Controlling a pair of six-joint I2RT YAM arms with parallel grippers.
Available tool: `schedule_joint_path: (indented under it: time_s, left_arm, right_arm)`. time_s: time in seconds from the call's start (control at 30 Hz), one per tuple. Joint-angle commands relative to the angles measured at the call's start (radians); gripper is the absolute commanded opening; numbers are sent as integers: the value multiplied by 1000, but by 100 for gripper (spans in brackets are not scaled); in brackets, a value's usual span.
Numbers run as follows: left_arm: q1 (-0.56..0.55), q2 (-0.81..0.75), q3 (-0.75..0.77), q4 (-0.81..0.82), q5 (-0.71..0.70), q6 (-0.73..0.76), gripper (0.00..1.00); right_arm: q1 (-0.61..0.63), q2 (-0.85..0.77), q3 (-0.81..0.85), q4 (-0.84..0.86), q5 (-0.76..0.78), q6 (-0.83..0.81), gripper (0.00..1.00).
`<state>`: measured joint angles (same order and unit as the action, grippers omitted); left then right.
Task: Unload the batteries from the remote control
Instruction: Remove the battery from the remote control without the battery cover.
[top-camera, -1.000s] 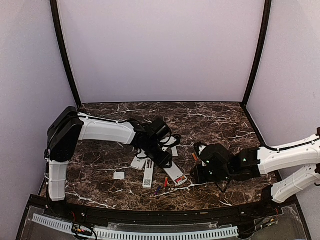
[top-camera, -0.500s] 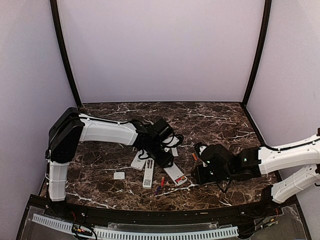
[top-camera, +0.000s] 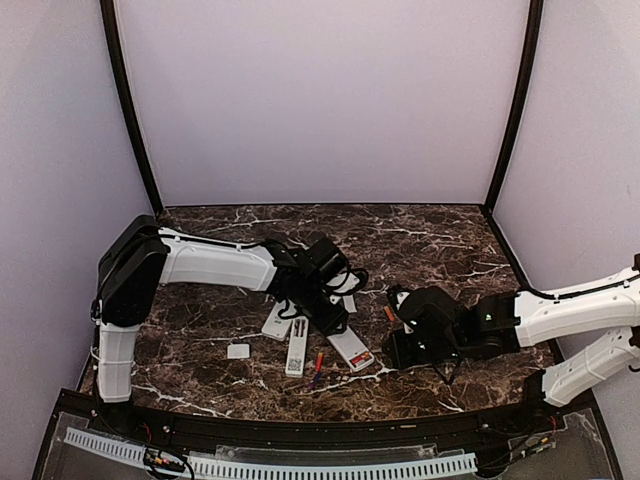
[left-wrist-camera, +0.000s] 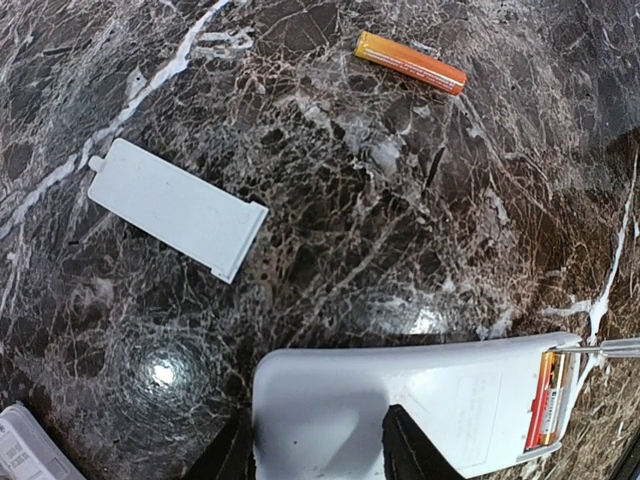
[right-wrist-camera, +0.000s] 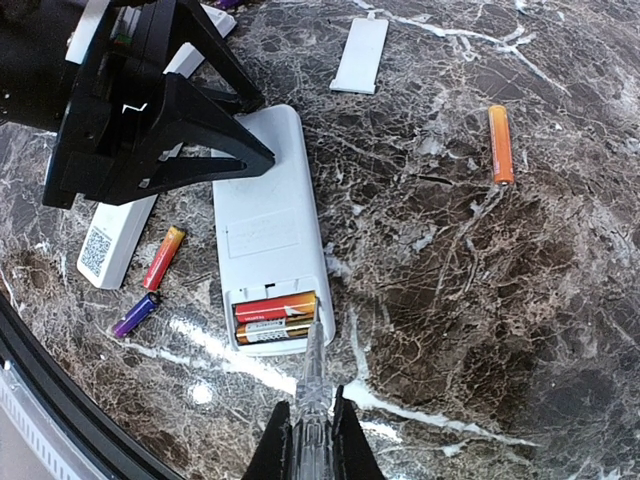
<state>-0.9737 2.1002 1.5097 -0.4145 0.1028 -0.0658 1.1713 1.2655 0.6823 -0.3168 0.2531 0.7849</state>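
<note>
My left gripper (left-wrist-camera: 320, 445) is closing on the white remote (right-wrist-camera: 265, 225), at the end away from the battery bay. The remote lies back-up on the marble table (right-wrist-camera: 520, 300) with the bay open. My right gripper (right-wrist-camera: 310, 445) is closed on a thin clear pick (right-wrist-camera: 314, 370). The pick tip is at the bay's end edge. I cannot tell if it touches a cell.

Two batteries (right-wrist-camera: 275, 318) sit side by side in the bay, one red-orange and one gold. There are three loose cells on the table. The orange cell (right-wrist-camera: 500, 145) lies well right of the remote. The orange-red cell (right-wrist-camera: 163, 258) and purple cell (right-wrist-camera: 135, 314) lie just left of the bay, near each other but apart.

A white cover (right-wrist-camera: 360, 55) lies beyond the remote. A second remote (right-wrist-camera: 110, 235) with a QR label lies to the left, partly hidden under the left gripper.
</note>
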Motion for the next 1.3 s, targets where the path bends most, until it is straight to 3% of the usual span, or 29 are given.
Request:
schedule_joint_path:
  time_s: [0.0,0.6,1.27]
  left_arm:
    - [-20,53,-19,-107,0,11,43]
    - [-61,77,-68,-163,-24,-39,39]
    - [-77,118,-50,-191,-6,-47,37]
  right_arm:
    - [-3,13,-31,19,-45,28,0]
    - [-119,-92,-238,324,-325,230,0]
    - [-149,-192,-271,463,-404,283,0]
